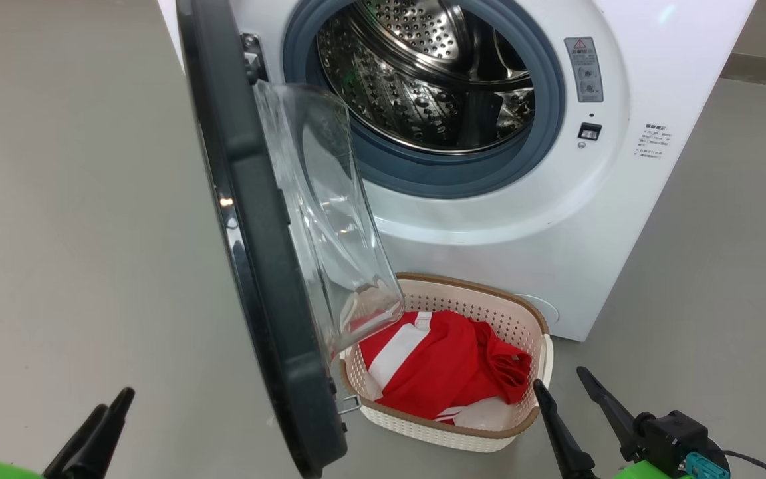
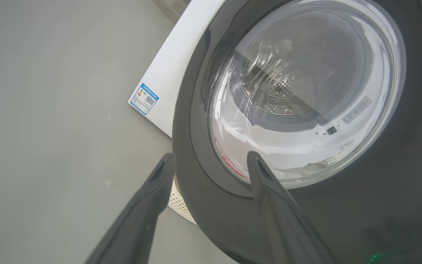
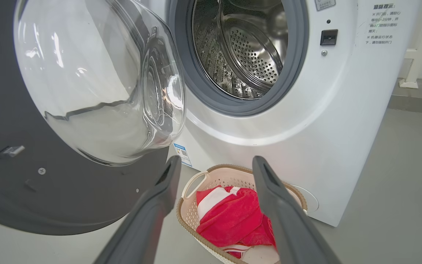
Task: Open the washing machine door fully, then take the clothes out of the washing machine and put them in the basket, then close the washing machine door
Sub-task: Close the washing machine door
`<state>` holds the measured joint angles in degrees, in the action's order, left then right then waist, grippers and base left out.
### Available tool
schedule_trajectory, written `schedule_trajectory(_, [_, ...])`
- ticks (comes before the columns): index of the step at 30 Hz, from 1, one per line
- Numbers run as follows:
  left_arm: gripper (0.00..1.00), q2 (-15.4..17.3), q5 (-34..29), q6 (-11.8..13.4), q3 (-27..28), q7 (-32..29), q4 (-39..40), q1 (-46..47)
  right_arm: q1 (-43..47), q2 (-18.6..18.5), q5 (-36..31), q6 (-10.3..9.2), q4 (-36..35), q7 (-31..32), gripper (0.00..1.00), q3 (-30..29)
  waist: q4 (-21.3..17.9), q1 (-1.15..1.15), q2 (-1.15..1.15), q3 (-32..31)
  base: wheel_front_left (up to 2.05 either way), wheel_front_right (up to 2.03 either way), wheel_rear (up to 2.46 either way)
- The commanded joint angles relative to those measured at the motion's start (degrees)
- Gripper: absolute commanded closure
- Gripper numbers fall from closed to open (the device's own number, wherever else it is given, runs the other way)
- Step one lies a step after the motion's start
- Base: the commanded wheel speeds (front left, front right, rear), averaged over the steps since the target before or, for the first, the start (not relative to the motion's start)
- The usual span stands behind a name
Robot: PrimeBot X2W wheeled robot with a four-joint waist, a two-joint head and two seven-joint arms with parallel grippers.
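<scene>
Heaped in small cream perforated plastic basket (image 1: 477,287) with brown rim: bright red, white-striped garments (image 1: 443,362). Set just in front of big white front-loading washing machine (image 1: 489,226), under round black-rimmed glass door (image 1: 253,219) swung open leftward. Left claw (image 1: 115,400) and right claw (image 1: 560,377) both spread apart, gripping nothing

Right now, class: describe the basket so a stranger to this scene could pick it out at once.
Find the big white washing machine with its door swung open. On the floor before it sits the basket: cream, perforated, brown-rimmed, holding red clothes.
</scene>
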<state>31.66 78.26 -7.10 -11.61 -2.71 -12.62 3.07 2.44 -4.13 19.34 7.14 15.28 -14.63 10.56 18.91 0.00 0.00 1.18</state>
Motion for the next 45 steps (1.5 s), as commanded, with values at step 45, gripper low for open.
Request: schedule_trajectory(45, [0.00, -21.2, -56.4, -0.4, 21.3, 17.7, 0.8, -7.4, -1.0, -1.3, -0.8, 0.35, -1.7, -0.4, 0.00, -0.5, 0.0, 0.00, 0.00, 0.6, 0.00, 0.00, 0.00])
